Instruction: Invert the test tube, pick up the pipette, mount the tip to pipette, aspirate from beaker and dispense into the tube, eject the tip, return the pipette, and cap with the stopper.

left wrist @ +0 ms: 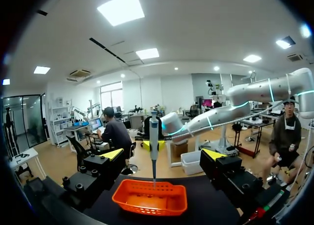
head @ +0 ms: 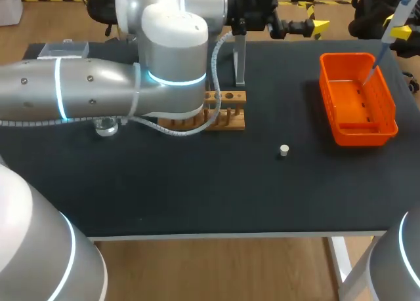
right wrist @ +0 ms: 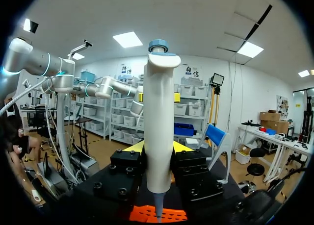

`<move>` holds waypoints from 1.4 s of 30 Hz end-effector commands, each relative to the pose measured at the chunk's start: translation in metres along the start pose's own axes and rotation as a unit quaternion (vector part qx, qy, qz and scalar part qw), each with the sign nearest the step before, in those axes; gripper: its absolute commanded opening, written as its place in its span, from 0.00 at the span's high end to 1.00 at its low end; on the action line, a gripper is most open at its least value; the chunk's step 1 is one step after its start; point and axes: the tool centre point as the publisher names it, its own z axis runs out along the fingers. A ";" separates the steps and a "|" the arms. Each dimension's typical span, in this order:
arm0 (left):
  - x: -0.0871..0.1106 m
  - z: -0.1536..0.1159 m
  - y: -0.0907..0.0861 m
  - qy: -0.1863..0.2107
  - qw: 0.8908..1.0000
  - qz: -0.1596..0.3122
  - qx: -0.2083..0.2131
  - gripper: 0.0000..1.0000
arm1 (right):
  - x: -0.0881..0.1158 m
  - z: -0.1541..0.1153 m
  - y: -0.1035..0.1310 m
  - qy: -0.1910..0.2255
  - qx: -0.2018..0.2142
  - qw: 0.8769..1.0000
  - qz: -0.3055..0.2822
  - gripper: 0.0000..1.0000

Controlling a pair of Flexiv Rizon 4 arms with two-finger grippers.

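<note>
Pipette (right wrist: 158, 112) stands upright between the fingers of our right gripper (right wrist: 158, 149). They are clamped on the lower part of its white barrel from both sides. Its blue-capped head rises well above them, and its slender end points down below them toward the orange bin (right wrist: 142, 215). We judge this to be the tip-ejecting step, with return and capping not yet done.

We expect the pipette to be light and rigid. Its smooth plastic could slip or twist in a loose pinch, and the thin end would bend if knocked against the bin wall. The straight middle of the barrel is the sound place to hold, clear of the head and plunger.

Our left gripper (left wrist: 163, 155) has its fingers spread wide on nothing, with the pipette and bin well ahead of them. The stopper (head: 283, 150) lies on the table, well apart from both grippers.
</note>
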 end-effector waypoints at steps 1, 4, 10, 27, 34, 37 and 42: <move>0.001 0.005 0.002 -0.004 1.000 0.000 0.003 0.00 | -0.002 -0.004 -0.002 -0.005 0.011 1.000 0.008 1.00; 0.001 0.005 0.002 -0.004 1.000 0.000 0.003 0.00 | -0.002 -0.005 -0.003 -0.010 0.020 1.000 0.011 1.00; 0.001 0.005 0.002 -0.004 1.000 0.000 0.003 0.00 | -0.002 -0.006 -0.004 -0.026 0.012 0.999 0.025 1.00; 0.001 0.005 0.002 -0.004 1.000 0.000 0.003 0.00 | -0.001 -0.007 -0.002 -0.040 0.009 0.999 0.016 1.00; 0.001 0.005 0.002 -0.004 1.000 0.000 0.003 0.00 | -0.001 -0.007 -0.002 -0.040 0.009 0.999 0.016 1.00; 0.001 0.005 0.002 -0.006 1.000 0.003 0.015 0.00 | -0.001 -0.007 -0.002 -0.040 0.009 0.999 0.016 1.00; -0.020 0.029 0.000 -0.003 1.000 0.001 0.005 0.00 | -0.001 -0.007 -0.002 -0.040 0.009 0.999 0.016 1.00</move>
